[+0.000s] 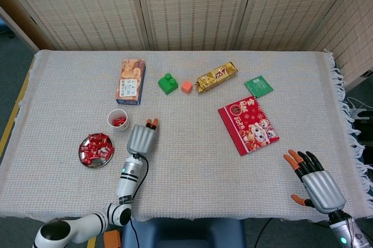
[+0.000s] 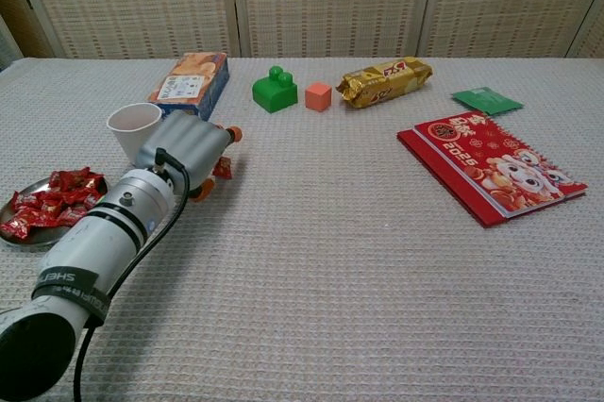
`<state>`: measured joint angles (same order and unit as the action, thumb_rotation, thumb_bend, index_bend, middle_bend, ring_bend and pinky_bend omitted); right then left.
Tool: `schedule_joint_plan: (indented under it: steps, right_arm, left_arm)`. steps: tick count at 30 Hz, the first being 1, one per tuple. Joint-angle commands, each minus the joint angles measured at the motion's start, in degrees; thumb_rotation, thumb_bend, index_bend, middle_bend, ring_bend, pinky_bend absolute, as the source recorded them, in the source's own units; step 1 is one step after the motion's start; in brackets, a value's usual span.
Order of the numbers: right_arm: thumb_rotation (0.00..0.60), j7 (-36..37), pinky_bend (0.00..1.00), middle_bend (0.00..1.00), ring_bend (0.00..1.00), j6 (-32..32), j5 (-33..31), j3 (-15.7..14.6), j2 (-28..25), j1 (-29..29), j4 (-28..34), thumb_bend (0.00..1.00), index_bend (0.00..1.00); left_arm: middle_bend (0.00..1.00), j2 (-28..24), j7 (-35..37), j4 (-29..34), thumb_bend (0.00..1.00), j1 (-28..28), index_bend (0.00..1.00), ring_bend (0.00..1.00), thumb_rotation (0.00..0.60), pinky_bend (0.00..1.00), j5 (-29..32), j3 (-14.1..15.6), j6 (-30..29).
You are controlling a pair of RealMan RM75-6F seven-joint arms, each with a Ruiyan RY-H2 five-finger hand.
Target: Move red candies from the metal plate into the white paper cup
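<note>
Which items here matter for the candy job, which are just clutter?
Job: plate of red candies; cup; stray candy on the cloth by the left hand.

Clutter: snack box, green block, orange cube, gold packet, green sachet, red booklet.

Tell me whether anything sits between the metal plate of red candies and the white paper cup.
Nothing visible does. Only bare tablecloth lies between the metal plate and the white paper cup. The left hand is off to the cup's right, beside one stray candy.
</note>
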<state>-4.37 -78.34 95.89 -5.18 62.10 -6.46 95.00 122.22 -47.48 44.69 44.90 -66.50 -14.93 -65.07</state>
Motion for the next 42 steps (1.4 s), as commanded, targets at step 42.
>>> schedule_joint_plan:
  steps: [42]
  right_arm:
    - [0.600,-1.06,0.00,0.00,0.00,0.29,-0.85,0.38,0.50,-0.04,0.16,0.06,0.00]
  left_arm:
    - [0.48,-17.69,2.96,24.41,0.41,-7.25,0.49,0.88,0.600,1.00,-5.34,1.14,-9.10]
